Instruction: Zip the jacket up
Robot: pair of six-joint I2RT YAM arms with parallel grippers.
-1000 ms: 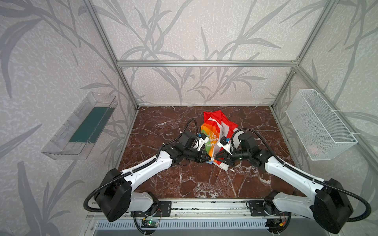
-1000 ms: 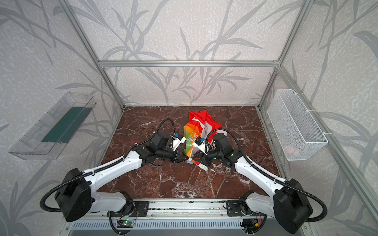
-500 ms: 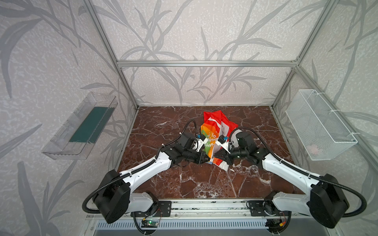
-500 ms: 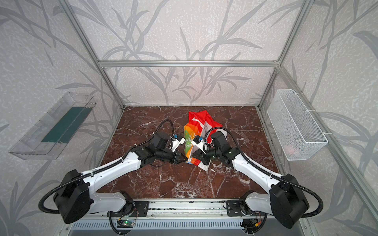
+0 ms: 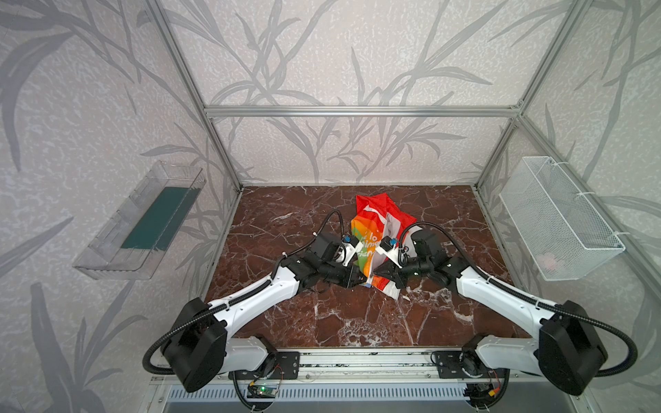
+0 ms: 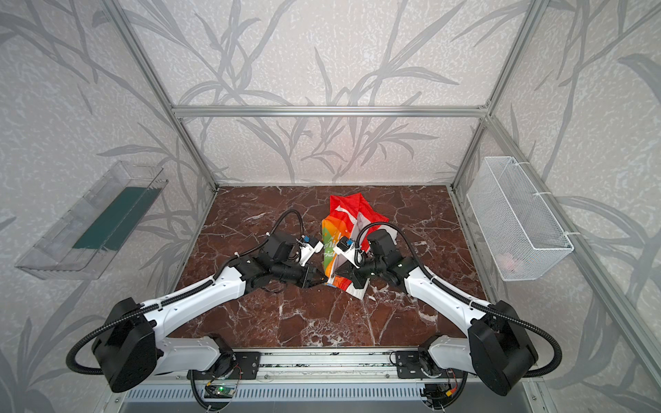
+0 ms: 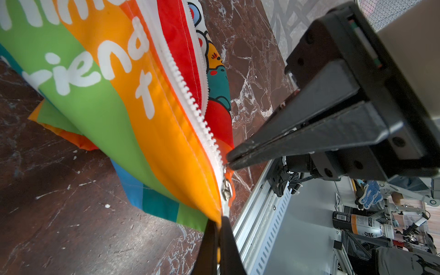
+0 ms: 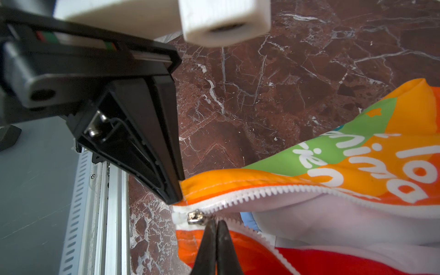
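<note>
The jacket [image 5: 372,229] [image 6: 343,221] lies bunched on the brown marble table [image 5: 322,321], about mid-width and a little toward the far side. Its red hood end points to the far wall and its bottom hem faces the near edge, lifted between the two arms.

The left gripper [image 5: 358,279] [image 6: 319,279] reaches in from the left. Its fingers are pressed together on the orange bottom corner of the jacket, right at the lower end of the zipper [image 7: 188,95], as the left wrist view shows [image 7: 219,228].

The right gripper [image 5: 376,277] [image 6: 334,275] comes in from the right, and the two tips nearly meet. Its fingers are closed too, with the tips [image 8: 216,226] touching the zipper just beside the metal slider [image 8: 195,217] [image 7: 226,188]. Whether they pinch a pull tab cannot be told.

The slider sits at the very bottom of the zipper. Beyond it the two rows of white teeth part, showing the white lining. White lettering runs across the green and orange stripes.

A white wire basket [image 5: 558,221] hangs on the right wall and a clear tray [image 5: 143,225] on the left wall, both well apart from the jacket.
</note>
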